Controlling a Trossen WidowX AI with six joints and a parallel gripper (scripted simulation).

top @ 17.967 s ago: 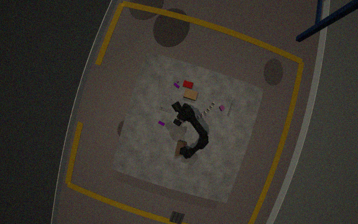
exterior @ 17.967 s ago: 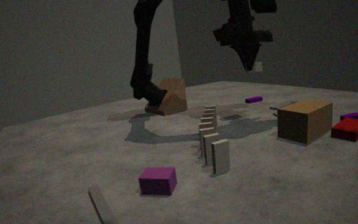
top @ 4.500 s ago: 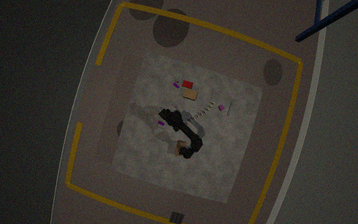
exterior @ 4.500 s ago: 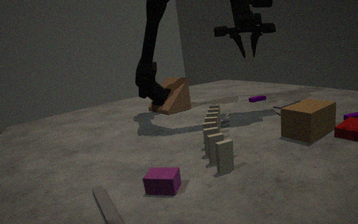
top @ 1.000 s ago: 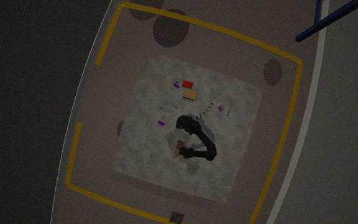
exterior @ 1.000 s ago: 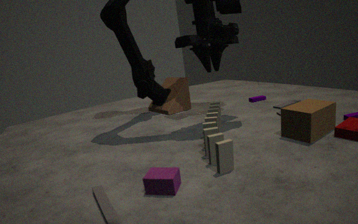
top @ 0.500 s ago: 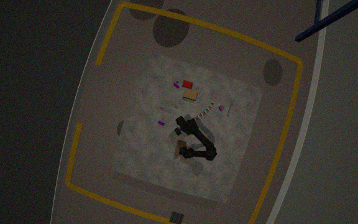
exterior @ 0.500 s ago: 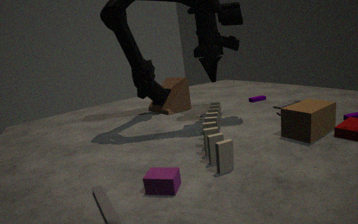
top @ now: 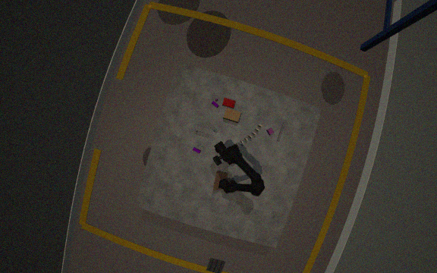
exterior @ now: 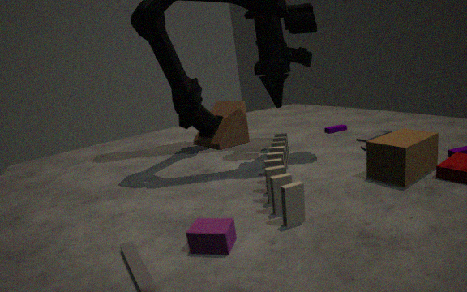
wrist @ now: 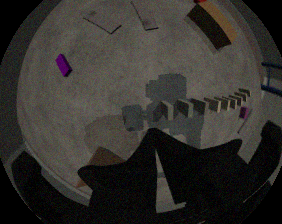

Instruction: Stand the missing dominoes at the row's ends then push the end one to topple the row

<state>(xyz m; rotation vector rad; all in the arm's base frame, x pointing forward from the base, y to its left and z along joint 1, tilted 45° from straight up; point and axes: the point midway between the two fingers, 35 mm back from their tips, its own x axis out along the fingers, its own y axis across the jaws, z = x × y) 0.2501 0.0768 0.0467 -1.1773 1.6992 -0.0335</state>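
Several cream dominoes stand upright in one evenly spaced row. The end domino farthest from the arm's base (top: 260,126) (exterior: 293,203) stands near the magenta block. The domino at the other end (wrist: 167,110) stands nearest the gripper in the wrist view and is upright. No fallen or loose domino shows. My gripper (exterior: 279,105) (wrist: 152,131) is shut with nothing between its fingers. It points down and hangs well above the floor, near the row's end closest to the arm's base, and touches no domino. In the top view the arm hides the fingertips.
A wooden box (top: 232,115) (exterior: 385,162) and a red block (top: 229,102) (exterior: 460,167) lie off to one side. A magenta block (top: 270,131) (exterior: 211,239) and a pale strip (exterior: 136,264) lie past the row's far end. A purple block (top: 196,150) (wrist: 63,65) and thin grey pieces lie apart.
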